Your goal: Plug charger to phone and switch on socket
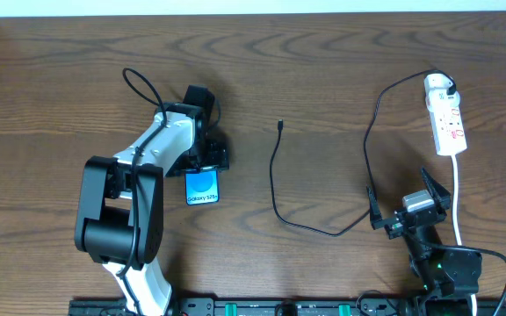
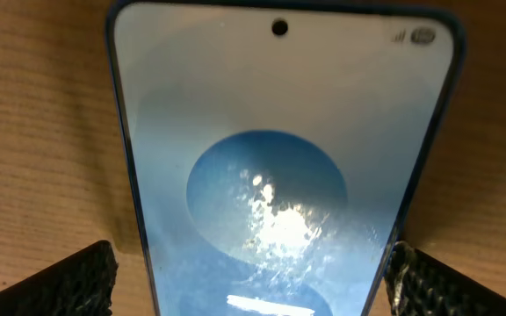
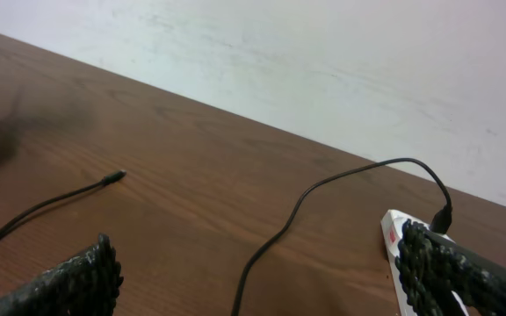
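Phone (image 2: 279, 175) flat on tabletop (image 2: 42, 132), straddled by left tool (image 2: 251, 254), spread wide, not gripping. We judge plugging not begun: right tool (image 3: 257, 237), also apart, empty, must fetch charger (image 3: 117, 176) tip ahead-left of it.

The phone (image 1: 202, 187) has a white band on its screen reading "Galaxy S25+".

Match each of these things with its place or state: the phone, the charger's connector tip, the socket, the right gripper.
Things:
1 phone
2 connector tip
3 socket
4 right gripper

Places or states:
A far right of the table
B between the left gripper's fingers
C lying loose near the table's middle
D open and empty, near side on the right

Pairs: 1-B, 2-C, 3-A, 4-D
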Available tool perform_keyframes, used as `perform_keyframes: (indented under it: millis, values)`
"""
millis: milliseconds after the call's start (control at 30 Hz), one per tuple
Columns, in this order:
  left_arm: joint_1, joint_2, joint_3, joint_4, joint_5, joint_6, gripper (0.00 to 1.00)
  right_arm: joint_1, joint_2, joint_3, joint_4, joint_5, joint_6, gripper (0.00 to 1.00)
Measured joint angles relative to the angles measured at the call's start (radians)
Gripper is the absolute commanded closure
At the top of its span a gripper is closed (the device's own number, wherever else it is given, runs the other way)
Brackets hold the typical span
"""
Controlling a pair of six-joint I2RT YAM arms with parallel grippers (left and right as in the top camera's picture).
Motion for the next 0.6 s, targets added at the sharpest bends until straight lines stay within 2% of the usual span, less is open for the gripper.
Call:
perform_keyframes:
  millis: [267, 600]
  values:
    - [0.0, 0.0, -0.002, 0.006, 0.001, 0.024, 0.02, 0.0, 0.0, 0.0, 0.0, 0.0, 0.0, 0.01]
    - [0.0, -0.019, -0.043, 0.087, 0.04, 0.02, 0.02, 0.0, 0.0, 0.0, 0.0, 0.0, 0.0, 0.01]
